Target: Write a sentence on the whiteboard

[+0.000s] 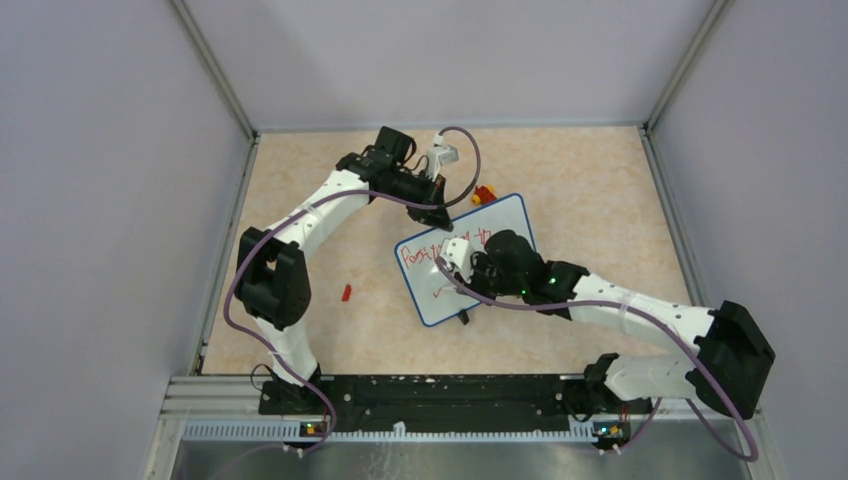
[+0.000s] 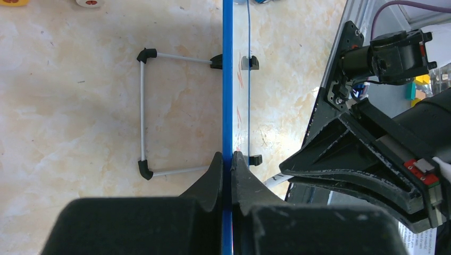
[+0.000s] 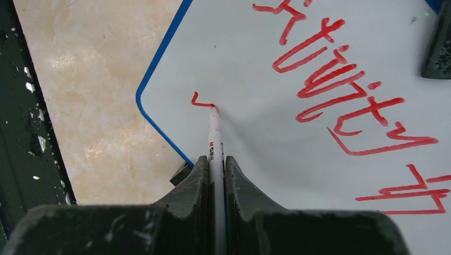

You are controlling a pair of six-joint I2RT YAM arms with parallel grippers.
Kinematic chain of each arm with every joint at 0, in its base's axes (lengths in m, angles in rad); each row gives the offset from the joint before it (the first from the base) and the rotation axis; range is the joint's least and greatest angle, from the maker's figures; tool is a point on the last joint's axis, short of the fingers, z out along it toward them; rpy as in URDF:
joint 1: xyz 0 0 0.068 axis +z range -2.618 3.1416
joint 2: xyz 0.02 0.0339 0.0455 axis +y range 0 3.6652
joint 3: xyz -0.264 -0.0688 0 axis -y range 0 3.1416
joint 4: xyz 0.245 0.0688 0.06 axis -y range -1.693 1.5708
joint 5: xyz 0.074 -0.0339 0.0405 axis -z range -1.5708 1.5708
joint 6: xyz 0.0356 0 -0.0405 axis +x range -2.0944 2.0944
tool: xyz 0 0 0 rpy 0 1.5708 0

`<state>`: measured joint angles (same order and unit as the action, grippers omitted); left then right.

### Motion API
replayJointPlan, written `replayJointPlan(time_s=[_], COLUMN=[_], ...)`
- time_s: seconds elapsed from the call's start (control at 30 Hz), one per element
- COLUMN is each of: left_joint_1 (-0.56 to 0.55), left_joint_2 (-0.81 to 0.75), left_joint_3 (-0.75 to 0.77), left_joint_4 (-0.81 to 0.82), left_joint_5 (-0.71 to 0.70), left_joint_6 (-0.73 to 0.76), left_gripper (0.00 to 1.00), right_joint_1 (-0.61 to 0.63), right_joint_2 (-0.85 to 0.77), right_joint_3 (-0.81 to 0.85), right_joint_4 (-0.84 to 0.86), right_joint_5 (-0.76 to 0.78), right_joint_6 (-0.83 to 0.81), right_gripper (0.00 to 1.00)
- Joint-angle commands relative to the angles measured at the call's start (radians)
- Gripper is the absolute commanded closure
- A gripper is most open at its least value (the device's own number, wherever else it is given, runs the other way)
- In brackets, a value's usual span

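Small toy just beyond the whiteboard on the table, red object left of it, left jaws clamped on its blue rim, right jaws gripping a marker, tip touching the board beside the sentence

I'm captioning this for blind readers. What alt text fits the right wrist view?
The right gripper holds a white marker, its tip on the whiteboard at the end of a short red stroke near the board's corner. Red writing covers the board to the right; tan table shows left of its blue rim.
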<state>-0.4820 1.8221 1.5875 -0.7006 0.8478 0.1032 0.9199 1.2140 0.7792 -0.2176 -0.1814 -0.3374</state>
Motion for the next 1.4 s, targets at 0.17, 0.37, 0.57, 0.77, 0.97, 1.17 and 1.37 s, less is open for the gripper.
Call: replayJointPlan(time_s=[0.17,0.37,0.57,0.77,0.97,1.17,1.37], left_joint_1=[-0.029,-0.028,-0.029,-0.030,-0.030,-0.030,-0.032], left_joint_2=[0.002,0.003,0.003,0.002,0.002,-0.001,-0.004], left_joint_3=[-0.024,-0.027,-0.029,-0.033,-0.033,-0.034,-0.035], left_joint_4=[0.006,0.005,0.009,0.012,0.012,0.011,0.012], left_joint_5=[-0.038,-0.038,-0.038,-0.038,-0.039,-0.038,-0.036], left_joint_6=[0.017,0.019,0.018,0.017,0.018,0.018,0.015], left_gripper=[1.00,1.00,1.00,1.00,1.00,1.00,1.00], right_joint_1=[-0.036,-0.027,0.003,0.031,0.040,0.033,-0.019], right_joint_2=[-0.026,0.001,0.017,0.034,0.061,-0.018,-0.062], right_joint_3=[0.035,0.032,0.024,0.024,0.072,0.080,0.064], right_joint_4=[0.020,-0.029,-0.076,-0.075,-0.055,-0.052,-0.089], right_joint_5=[0.014,-0.018,-0.018,-0.026,-0.050,-0.045,-0.036], right_joint_6=[0.011,-0.009,-0.038,-0.043,-0.025,0.008,0.008], right_gripper=[1.00,1.00,1.00,1.00,1.00,1.00,1.00])
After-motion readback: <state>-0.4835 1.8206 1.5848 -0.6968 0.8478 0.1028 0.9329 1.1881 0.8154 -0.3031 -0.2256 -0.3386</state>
